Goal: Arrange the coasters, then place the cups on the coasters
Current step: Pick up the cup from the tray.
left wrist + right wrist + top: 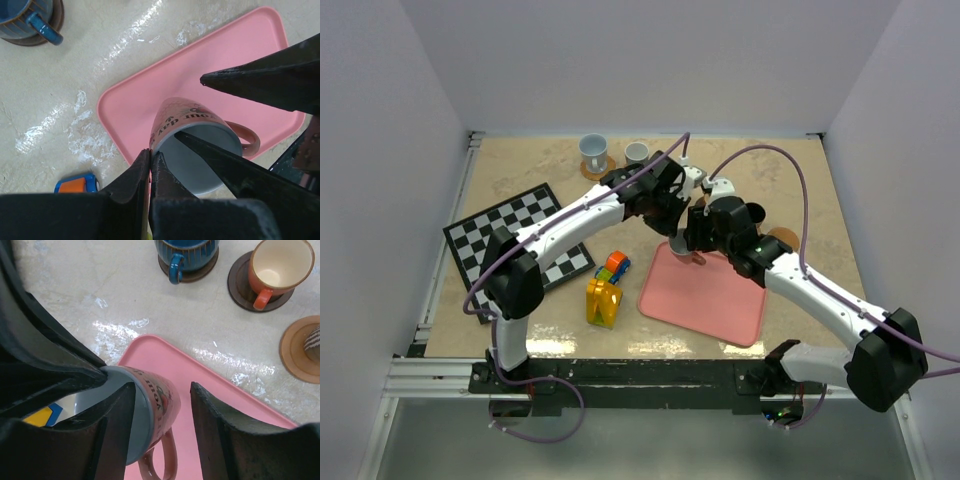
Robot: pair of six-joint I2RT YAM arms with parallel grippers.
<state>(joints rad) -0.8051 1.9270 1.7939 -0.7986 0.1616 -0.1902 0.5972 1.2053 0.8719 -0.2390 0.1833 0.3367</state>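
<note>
Ok so this is the sketchy bit imo. The pink cup point(185, 120) hangs tilted over the 11 o'clock corner of the pink tray point(705, 300), handle drooping. As far as I can tell, the left pincer point(150, 156) is squeezed tight on just a sliver of its rim. The right pincer point(162, 387) is spread apart, one finger inside the cup and one outside with a visible gap, so it's gripping nothing yet. If the left lets go early, that cup drops on the tray and probably rolls. If the right bites off-centre, it could twist the cup out of that tiny pinch. Both arms are crammed nose to nose too, so a bump seems possible. From the right wrist, the navy cup point(185, 252) and orange cup point(277, 265) sit on dark coasters point(239, 289) at 12 and 1 o'clock, well apart.
</note>
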